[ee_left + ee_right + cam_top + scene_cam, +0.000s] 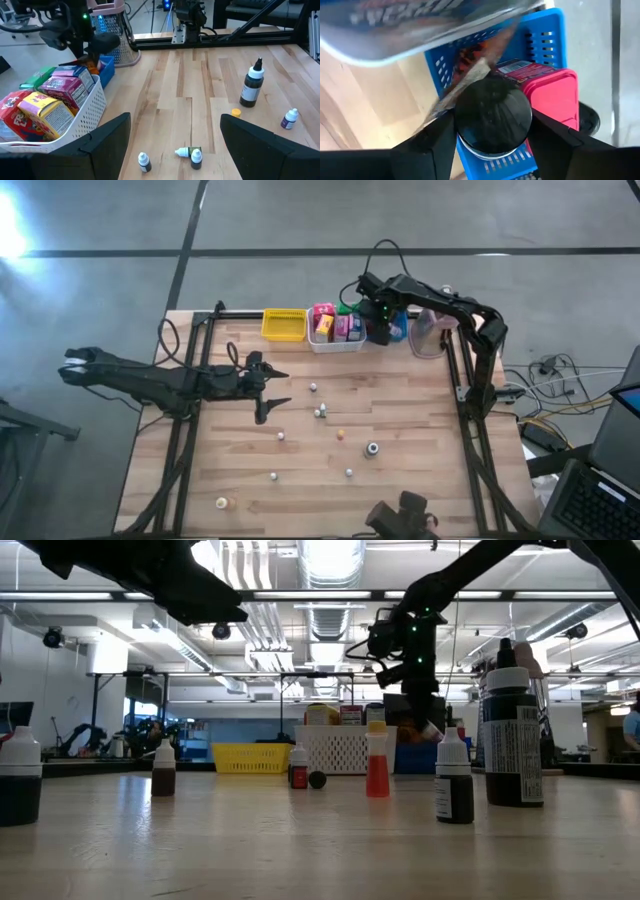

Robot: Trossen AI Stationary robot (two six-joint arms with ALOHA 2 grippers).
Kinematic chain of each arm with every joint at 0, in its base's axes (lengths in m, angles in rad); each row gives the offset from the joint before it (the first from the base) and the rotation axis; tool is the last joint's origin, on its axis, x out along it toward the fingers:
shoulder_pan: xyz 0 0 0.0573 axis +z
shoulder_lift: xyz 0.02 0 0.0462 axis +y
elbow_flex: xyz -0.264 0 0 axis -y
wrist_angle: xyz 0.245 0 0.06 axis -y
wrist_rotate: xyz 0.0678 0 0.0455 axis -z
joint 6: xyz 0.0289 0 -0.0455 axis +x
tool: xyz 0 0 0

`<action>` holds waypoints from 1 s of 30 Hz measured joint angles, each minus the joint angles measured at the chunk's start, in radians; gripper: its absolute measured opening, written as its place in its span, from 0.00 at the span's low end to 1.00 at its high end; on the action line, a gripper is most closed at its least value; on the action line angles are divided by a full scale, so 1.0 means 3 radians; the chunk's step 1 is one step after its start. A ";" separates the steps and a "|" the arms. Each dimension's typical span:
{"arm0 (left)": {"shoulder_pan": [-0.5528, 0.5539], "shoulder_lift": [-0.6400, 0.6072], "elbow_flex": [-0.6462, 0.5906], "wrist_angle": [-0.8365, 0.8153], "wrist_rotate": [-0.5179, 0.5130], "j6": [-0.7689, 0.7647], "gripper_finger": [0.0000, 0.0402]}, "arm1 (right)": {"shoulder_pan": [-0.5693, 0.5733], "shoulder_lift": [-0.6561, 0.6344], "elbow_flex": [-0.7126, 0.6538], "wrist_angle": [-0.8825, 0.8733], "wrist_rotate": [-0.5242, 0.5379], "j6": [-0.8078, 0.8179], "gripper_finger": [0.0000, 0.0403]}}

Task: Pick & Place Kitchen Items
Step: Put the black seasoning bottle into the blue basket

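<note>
My right gripper [381,320] points down over the blue bin [398,330] at the table's far edge and is part open around a dark round piece [492,120]. Beside that piece in the bin lie a pink packet [551,92] and a crinkled foil packet [465,85]. My left gripper [272,387] hangs open over the table's left middle and touches nothing. Small bottles stand scattered on the boards, among them a dark one [251,85] and tiny ones [144,161]. My right gripper has the dark round piece between its two fingers, one finger at each side of its round rim [459,125]. The fingers come from above, pointing down.
A white bin [335,345] packed with coloured packets and a yellow bin [283,326] stand left of the blue one. A pink-grey plastic basket [431,332] stands to its right. More tiny bottles [372,448] dot the table's middle and near part.
</note>
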 joint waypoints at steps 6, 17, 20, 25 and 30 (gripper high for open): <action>0.0000 0.0000 0.0000 -0.0008 0.0000 -0.0001 0.78 | -0.0010 -0.0085 -0.0014 -0.0010 -0.0008 0.0715 0.54; 0.0000 0.0000 0.0000 -0.0086 0.0000 -0.0005 0.78 | -0.0019 -0.0125 -0.0043 0.0173 -0.0013 0.1432 0.49; 0.0000 0.0000 0.0000 -0.0088 0.0001 -0.0005 0.78 | -0.0001 -0.0126 -0.0055 0.0305 -0.0072 0.1445 0.51; 0.0000 0.0000 0.0000 -0.0102 0.0001 -0.0005 0.78 | 0.0033 -0.0127 -0.0069 0.0355 -0.0101 0.1383 0.52; 0.0000 0.0000 0.0000 -0.0102 0.0001 -0.0004 0.78 | 0.0046 -0.0133 -0.0097 0.0348 -0.0167 0.1200 0.50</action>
